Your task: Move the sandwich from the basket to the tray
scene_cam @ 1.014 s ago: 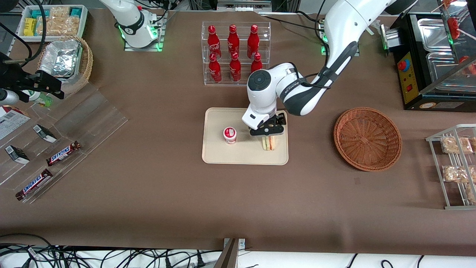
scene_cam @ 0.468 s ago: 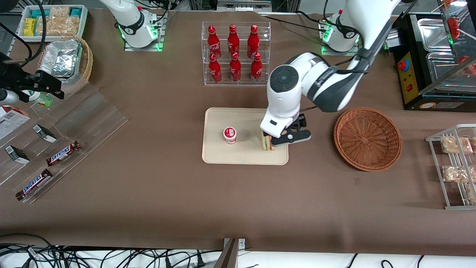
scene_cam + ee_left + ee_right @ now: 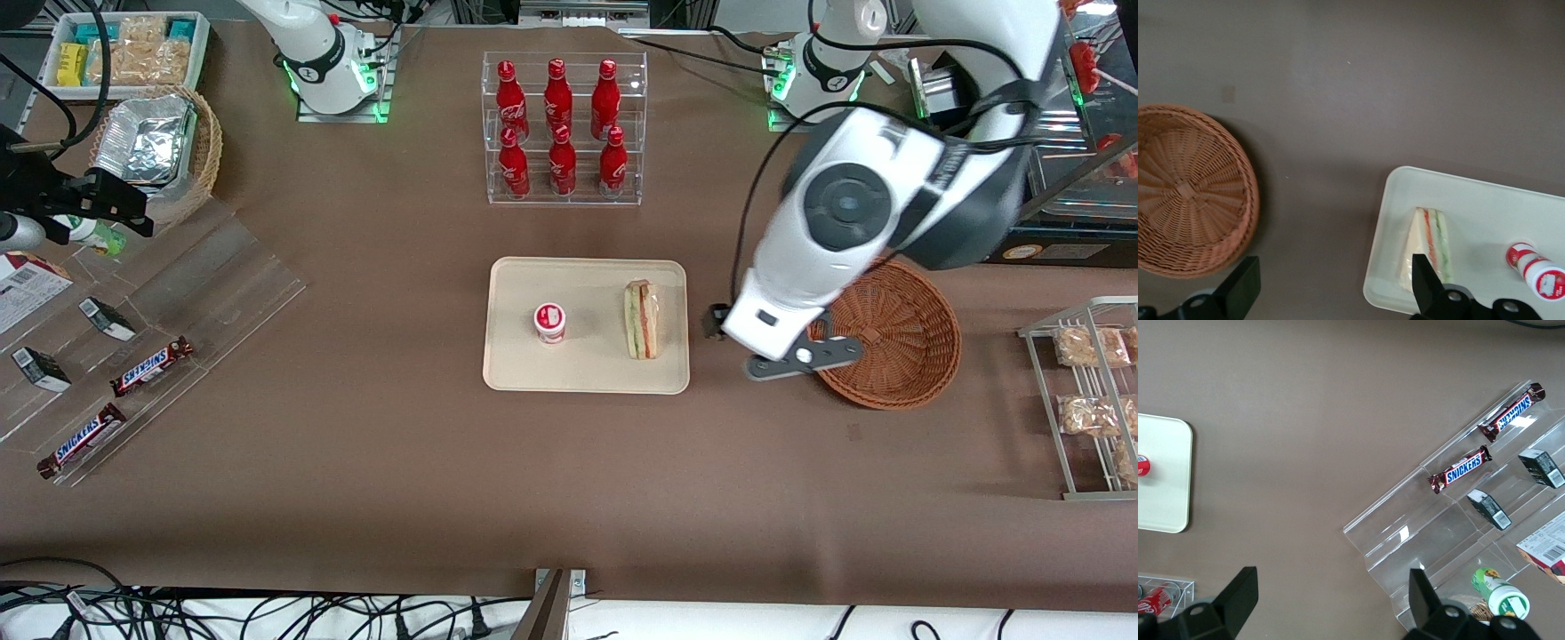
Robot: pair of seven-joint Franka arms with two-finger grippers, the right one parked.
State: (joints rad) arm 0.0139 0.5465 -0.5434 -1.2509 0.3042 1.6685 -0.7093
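- The sandwich (image 3: 642, 319) was found lying on the tray (image 3: 587, 378), near the tray edge that faces the basket (image 3: 898, 342), with its green, red and yellow filling layers visible.
- A small red-and-white capped cup (image 3: 549, 322) stood on the same tray, beside the sandwich and apart from it, toward the parked arm's end.
- The gripper (image 3: 782, 356) was positioned above the bare table, between the tray and the basket, with part of its body overlapping the basket rim in the front view.
- The gripper was raised clear of the table and touched neither tray nor basket.
- The gripper's fingers (image 3: 1238, 288) were spread wide apart with nothing between them; the sandwich had been released.
- In the left wrist view, the sandwich (image 3: 1430, 245) was seen just beside one finger tip, and the basket (image 3: 1188, 193) just beside the other; bare brown table lay between the two fingers.
- The sandwich lay apart from the gripper, toward the parked arm's end of the table.
- No item was seen inside the basket; only its woven floor was visible.
- A clear rack of red bottles (image 3: 560, 124) stood farther from the front camera than the tray.
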